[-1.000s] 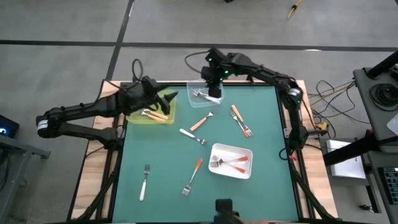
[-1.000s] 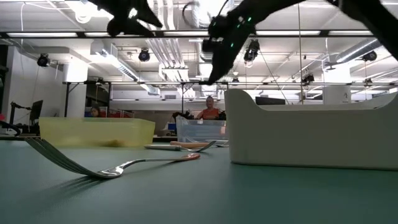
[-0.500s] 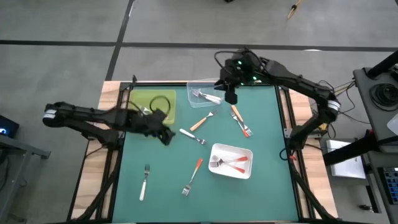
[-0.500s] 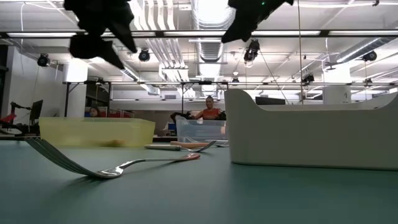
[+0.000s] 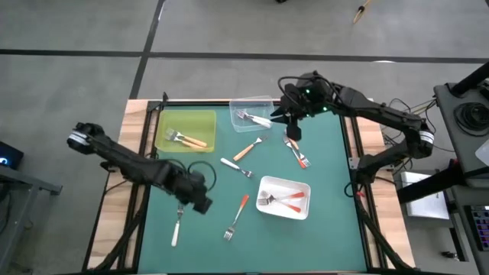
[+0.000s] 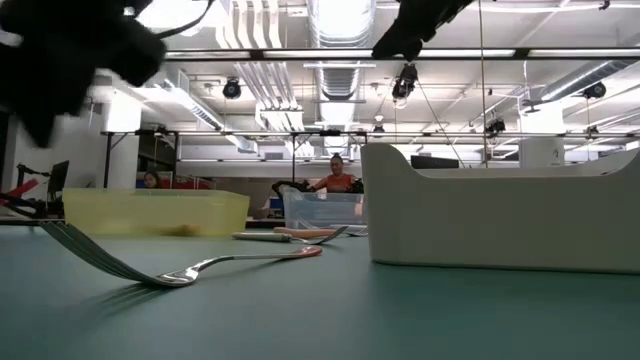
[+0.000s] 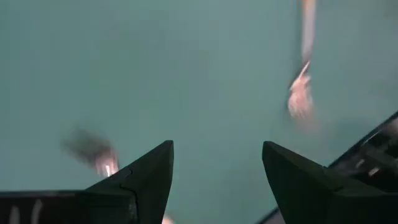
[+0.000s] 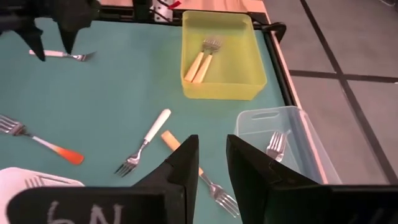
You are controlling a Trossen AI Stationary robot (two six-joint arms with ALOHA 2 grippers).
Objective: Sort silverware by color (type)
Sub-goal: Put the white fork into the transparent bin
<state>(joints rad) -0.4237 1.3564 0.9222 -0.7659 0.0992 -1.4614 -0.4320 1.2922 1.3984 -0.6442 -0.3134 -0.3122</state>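
Observation:
Silverware forks lie scattered on the green mat: a white-handled one near left, a red-orange one, a white one, a tan one and two more mid-table. My left gripper hovers open, pointing steeply down, just right of the near-left white fork's head; only bare mat shows between its fingers. My right gripper hangs high beside the clear tray, open by a narrow gap, with nothing in it.
The yellow tray at far left holds tan-handled forks. The clear tray holds a white-handled fork. A white tray near right holds red-orange forks. Bare mat lies along the near edge and the right side.
My left gripper has swung from over the yellow tray toward the near edge and down, tipping to point steeply downward, and now stands beside the near-left white fork. My right gripper has drawn back from over the clear tray toward the table's right and risen.

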